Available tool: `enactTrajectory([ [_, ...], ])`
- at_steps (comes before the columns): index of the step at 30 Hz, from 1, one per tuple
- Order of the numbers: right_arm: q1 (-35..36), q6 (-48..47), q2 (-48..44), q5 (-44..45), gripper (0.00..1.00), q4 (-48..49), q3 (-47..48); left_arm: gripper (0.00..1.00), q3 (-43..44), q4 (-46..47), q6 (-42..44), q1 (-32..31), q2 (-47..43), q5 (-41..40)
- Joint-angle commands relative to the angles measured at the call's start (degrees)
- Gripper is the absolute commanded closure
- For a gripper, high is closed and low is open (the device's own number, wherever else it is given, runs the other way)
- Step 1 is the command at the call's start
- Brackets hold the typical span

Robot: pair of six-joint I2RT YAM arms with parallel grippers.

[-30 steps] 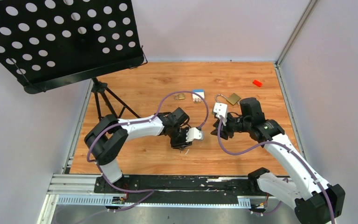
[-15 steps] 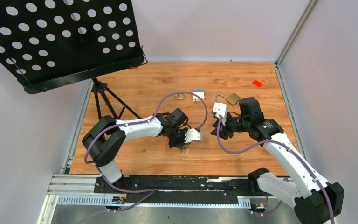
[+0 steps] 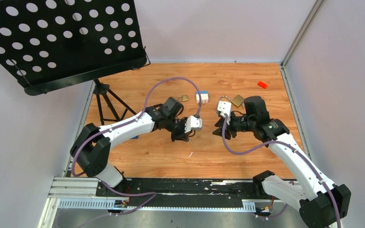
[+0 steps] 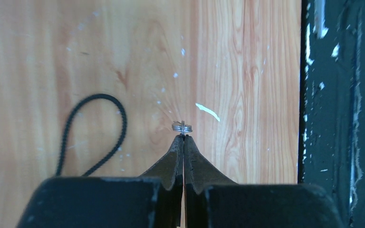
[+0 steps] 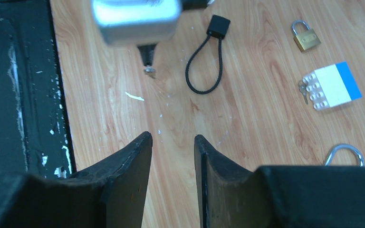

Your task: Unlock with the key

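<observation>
The left arm has swung away from the near edge and further up the worktop than a second ago, its wrist now nearer the blue and white block. Its hand was part open then and has since clenched: in the left wrist view the two dark fingers meet at their tips with no gap. The key is pinched between those tips, a small grey glint sticking out past them. The right wrist view shows the same grip from the other side, with the key hanging at the end of the left hand over bare wood (whether it has come clear of the wood I cannot tell).

The right arm has barely shifted. Its hand is released as before, jaws standing apart with nothing between them, pointing toward the left hand across a stretch of worktop.

The black cable lies in a loop just behind the key, and a white sliver lies just in front of it. The small padlock, the block with one more key touching its edge, the large padlock and the red piece lie where they were
</observation>
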Motion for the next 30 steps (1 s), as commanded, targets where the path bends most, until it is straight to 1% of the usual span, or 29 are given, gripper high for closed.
enactTrajectory([
  [1,-0.2,0.8,2.6,-8.8,0.60,3.4,3.7,1.00,5.3,-0.7,-3.2,2.2,-5.0,10.2],
  [4,-0.1,1.0,5.9,-14.4,0.57,3.8,5.2,1.00,6.9,-0.5,-5.2,2.2,-6.8,14.2],
  [7,0.4,1.0,8.9,-17.6,0.48,3.9,7.5,1.00,7.6,2.0,-8.8,2.2,-8.7,16.8],
  [8,0.7,1.0,9.6,-18.2,0.46,4.1,7.8,1.00,7.7,3.1,-10.5,2.2,-9.5,17.3],
  [11,1.4,1.2,11.0,-19.4,0.46,5.2,8.3,1.00,7.5,6.8,-14.3,2.2,-11.3,18.2],
  [19,3.8,2.7,11.2,-21.3,0.50,8.0,6.3,1.00,5.9,13.3,-20.5,2.2,-13.3,19.6],
  [25,4.6,3.9,12.4,-21.2,0.57,9.1,6.2,1.00,5.0,15.8,-22.2,2.2,-13.5,19.8],
  [30,4.6,3.7,12.3,-19.8,0.73,9.3,6.2,1.00,4.8,15.7,-22.0,2.2,-13.8,19.5],
])
